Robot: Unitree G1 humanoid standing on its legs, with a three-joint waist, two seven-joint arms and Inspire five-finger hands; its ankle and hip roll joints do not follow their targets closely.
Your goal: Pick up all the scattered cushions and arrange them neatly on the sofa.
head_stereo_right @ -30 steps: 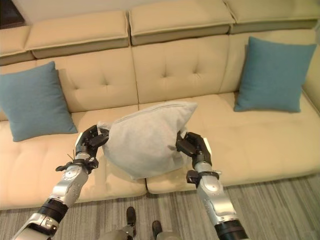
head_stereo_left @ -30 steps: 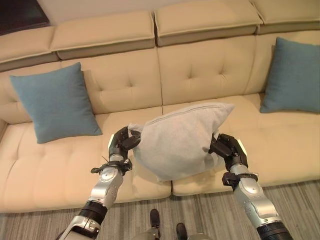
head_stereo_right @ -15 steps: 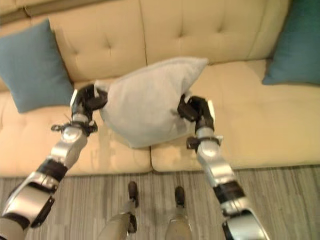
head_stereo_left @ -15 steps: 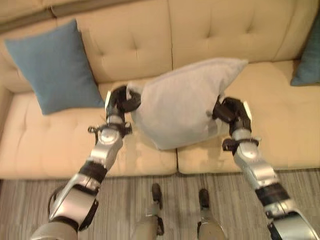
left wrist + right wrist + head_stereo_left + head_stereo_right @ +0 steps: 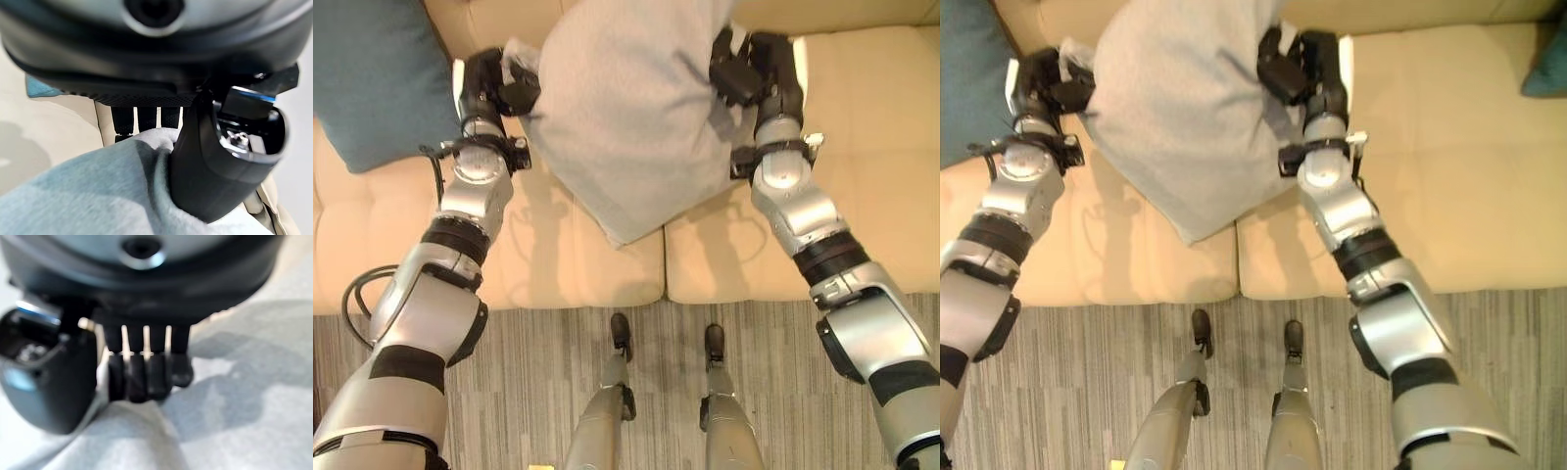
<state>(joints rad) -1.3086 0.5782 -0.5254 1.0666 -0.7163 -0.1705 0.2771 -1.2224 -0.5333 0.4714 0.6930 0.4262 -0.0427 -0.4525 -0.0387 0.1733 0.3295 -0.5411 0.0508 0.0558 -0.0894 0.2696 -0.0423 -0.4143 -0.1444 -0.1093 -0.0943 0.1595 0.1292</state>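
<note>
Both hands, left (image 5: 494, 83) and right (image 5: 754, 69), keep pinching the grey cushion (image 5: 626, 117), now lowered toward the sofa (image 5: 871, 166) (camera tilted down too).

Cream sofa (image 5: 891, 176), striped grey floor (image 5: 783, 392)

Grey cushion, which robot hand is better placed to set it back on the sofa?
Neither alone. The left robot hand and right robot hand each pinch an opposite edge of the grey cushion above the sofa; lowering probably needs both.
</note>
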